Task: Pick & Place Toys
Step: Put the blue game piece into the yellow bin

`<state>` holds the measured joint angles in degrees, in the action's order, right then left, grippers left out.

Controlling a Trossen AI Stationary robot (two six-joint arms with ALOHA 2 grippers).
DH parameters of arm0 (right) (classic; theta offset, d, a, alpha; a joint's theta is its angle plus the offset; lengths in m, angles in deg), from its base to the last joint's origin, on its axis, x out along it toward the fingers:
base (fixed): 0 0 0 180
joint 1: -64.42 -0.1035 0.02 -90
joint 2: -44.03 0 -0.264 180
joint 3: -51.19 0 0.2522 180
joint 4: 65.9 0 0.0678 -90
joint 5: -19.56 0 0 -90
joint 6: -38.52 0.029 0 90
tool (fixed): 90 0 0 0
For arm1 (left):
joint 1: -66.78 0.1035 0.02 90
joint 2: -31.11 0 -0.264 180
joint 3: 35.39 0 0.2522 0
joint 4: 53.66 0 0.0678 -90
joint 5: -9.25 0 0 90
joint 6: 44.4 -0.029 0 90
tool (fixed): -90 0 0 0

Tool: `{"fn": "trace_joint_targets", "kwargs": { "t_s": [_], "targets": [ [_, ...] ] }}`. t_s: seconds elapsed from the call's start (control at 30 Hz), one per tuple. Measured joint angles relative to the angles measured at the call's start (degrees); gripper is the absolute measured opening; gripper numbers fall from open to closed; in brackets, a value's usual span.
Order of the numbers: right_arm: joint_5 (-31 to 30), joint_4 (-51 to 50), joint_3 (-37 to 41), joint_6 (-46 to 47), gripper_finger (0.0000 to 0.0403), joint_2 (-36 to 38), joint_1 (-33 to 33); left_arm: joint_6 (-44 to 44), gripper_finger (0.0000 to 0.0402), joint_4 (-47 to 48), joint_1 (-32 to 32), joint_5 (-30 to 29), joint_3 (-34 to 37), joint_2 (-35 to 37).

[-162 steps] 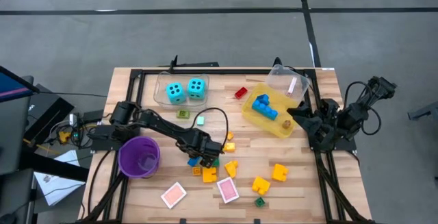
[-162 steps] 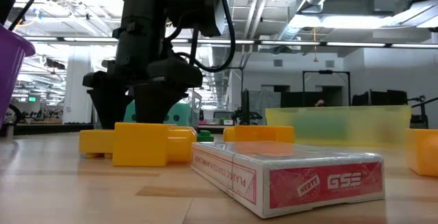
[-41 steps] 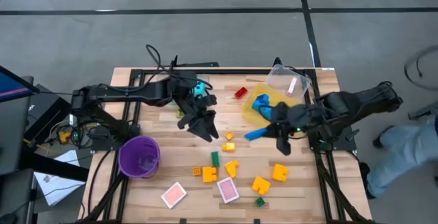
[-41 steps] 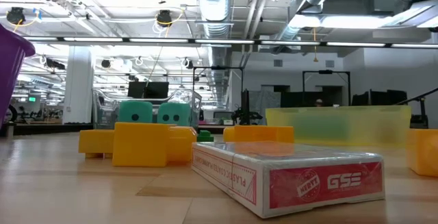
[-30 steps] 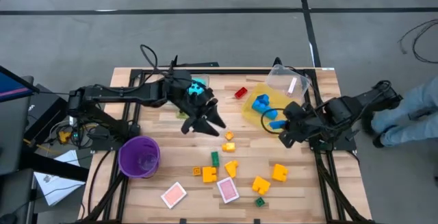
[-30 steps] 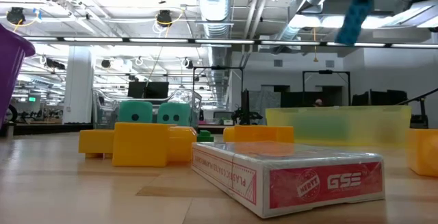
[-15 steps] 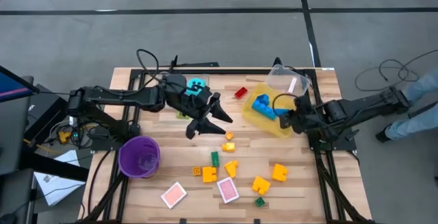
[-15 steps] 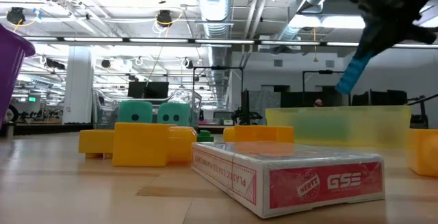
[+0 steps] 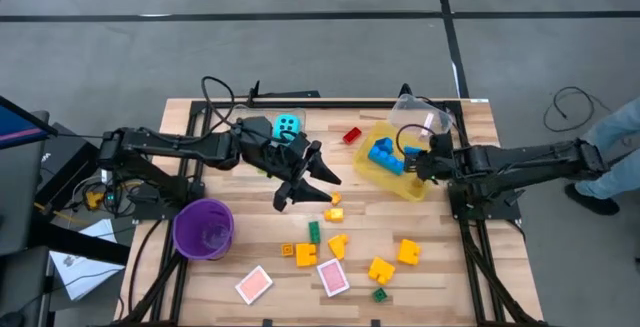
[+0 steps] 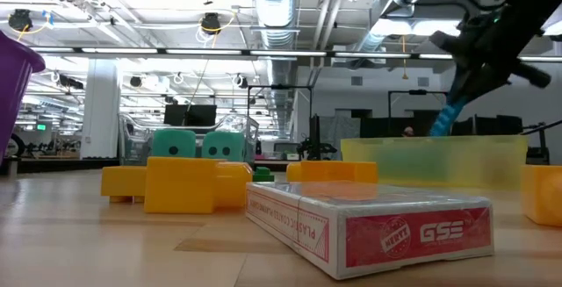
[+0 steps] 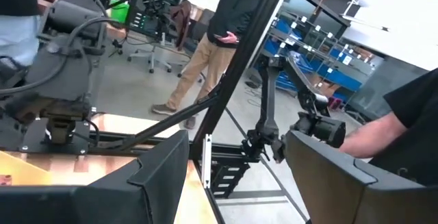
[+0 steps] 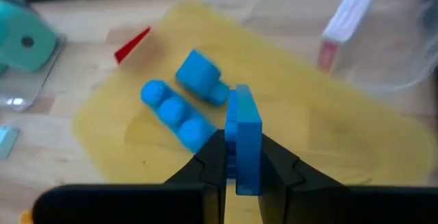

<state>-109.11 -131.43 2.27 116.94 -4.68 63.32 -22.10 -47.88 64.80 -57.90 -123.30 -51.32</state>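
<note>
My right gripper [image 12: 236, 166] is closed on a flat blue brick [image 12: 243, 136], held on edge above the yellow bin [image 9: 424, 187], which sits near the table's [image 9: 450, 292] right edge toward its far corner. Two more blue pieces [image 12: 183, 101] already lie in the bin. The brick looks like light, rigid, smooth plastic: it should not deform or break, but its slick faces could slip, so I judge the hold best placed as it is, pads [image 12: 212, 162] pressing the two broad flat faces, high on the piece.

My left gripper [image 9: 308, 177] hovers over the middle of the table, fingers [image 9: 325, 170] parted and empty, near a small yellow-orange brick [image 9: 334, 205]. One cyan die [image 9: 287, 124] shows by the far edge, just beside that arm. Loose yellow, orange and green bricks [image 9: 340, 245] and two pink cards [image 9: 333, 277] lie toward the near edge; the purple cup [image 9: 204, 229] stands near the left edge.

Compared with the frame about a second earlier, my right gripper has come down over the bin, and in the low view the blue brick hangs lower, close to the bin's rim. My left gripper has shifted slightly toward the table's centre, its opening unchanged.
</note>
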Motion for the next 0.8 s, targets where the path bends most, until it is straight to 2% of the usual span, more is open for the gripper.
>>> {"fn": "trace_joint_targets", "kwargs": {
  "t_s": [0.1,0.27,0.4,0.57,0.73,0.8],
  "targets": [
    [3.9,7.6,3.5,-3.5,0.0041,0.0,1.8,0.0,0.0241,0.0,-0.2,-1.3,0.0,0.0],
    [5.0,15.3,7.7,-3.4,0.0041,-1.1,3.3,0.5,0.0241,-1.0,-0.2,-3.0,0.0,0.0],
    [6.1,19.1,8.7,-4.7,0.0041,-3.0,3.7,0.6,0.0241,-2.0,-0.4,-3.0,0.0,0.0],
    [9.5,27.8,8.7,-11.3,0.0041,-6.2,3.4,0.6,0.0241,-2.1,-0.4,-3.0,0.0,0.0],
    [8.5,29.8,8.6,-10.6,0.0041,-9.4,3.4,0.7,0.0241,-2.1,-0.5,-3.0,0.0,0.0],
    [8.2,29.7,8.6,-10.5,0.0055,-10.1,3.4,0.7,0.0241,-2.3,-0.5,-3.0,0.0,0.0]
  ]
}}
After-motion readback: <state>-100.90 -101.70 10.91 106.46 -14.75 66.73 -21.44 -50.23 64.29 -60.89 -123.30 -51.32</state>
